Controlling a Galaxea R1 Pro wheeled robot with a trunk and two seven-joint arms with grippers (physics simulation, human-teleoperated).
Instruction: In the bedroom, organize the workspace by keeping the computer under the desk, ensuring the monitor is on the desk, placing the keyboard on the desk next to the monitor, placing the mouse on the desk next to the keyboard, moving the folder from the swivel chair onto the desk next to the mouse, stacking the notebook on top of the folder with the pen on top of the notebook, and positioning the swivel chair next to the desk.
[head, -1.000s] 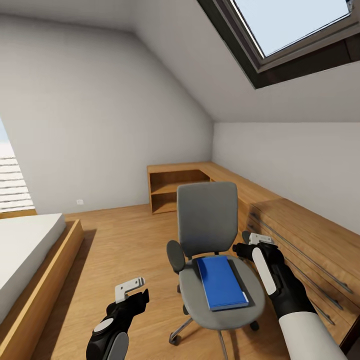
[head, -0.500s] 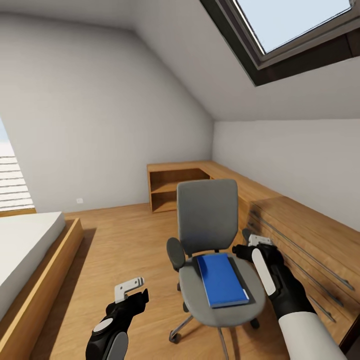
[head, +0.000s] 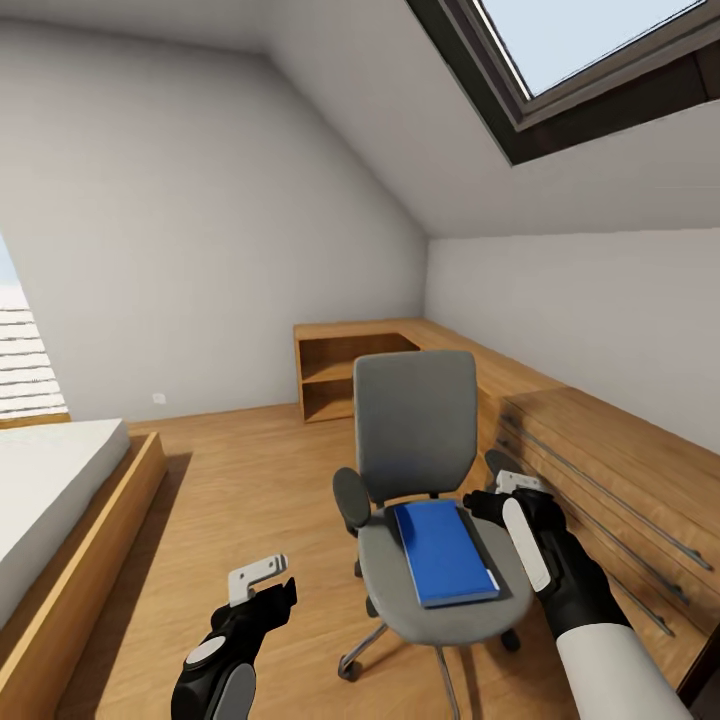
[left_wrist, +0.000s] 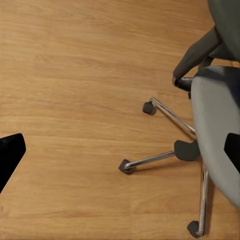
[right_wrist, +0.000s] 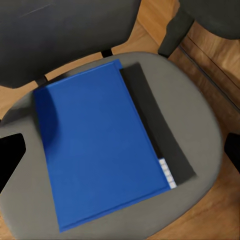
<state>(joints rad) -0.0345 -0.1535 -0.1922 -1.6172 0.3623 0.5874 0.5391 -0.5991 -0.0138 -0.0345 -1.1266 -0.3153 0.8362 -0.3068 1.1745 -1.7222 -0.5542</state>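
The blue folder lies flat on the grey chair seat, dark spine rightward. My right gripper hovers beside it, released; my left gripper hangs released, empty.

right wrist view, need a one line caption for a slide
Blue folder lying flat on the grey swivel chair seat.

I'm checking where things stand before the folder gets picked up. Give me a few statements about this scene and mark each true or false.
1. The folder lies flat on the swivel chair seat. True.
2. The right tool is shut on the folder. False: its fingers stand apart, above the folder, not touching it.
3. The left tool hangs over the wood floor beside the chair. True.
4. A notebook is stacked on the folder. False: nothing lies on its blue cover.
5. The chair's back faces the robot. False: its seat faces the robot.
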